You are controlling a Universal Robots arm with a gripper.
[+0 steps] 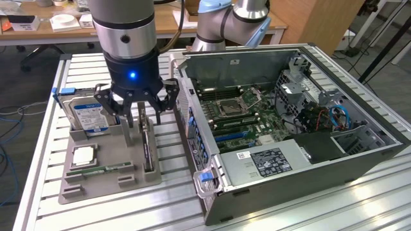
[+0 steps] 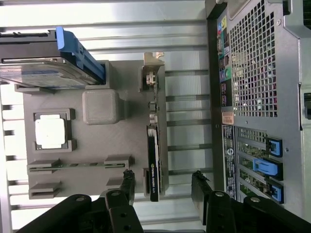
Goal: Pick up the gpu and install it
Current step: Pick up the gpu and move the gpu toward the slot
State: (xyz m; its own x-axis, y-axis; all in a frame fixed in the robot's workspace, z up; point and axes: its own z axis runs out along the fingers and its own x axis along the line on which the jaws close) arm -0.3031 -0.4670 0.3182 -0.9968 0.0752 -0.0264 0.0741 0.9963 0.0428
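The exterior view looks down aslant from mid-distance: grey plastic parts tray (image 1: 103,187) lower left, open black computer case (image 1: 289,187) right. The wrist view looks straight down, close, on the same tray (image 2: 97,141) and the case's (image 2: 252,73) perforated rear.

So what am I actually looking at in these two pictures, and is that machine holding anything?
That is a robot arm ending in a gripper, a two-fingered claw. One picture is from a camera off the arm, the other from the arm's wrist, looking down. A grey tray holds a hard drive, a processor chip, a memory stick and the gpu, a card standing on edge. Next to it lies an open computer case. The gripper is open over the gpu, holding nothing.
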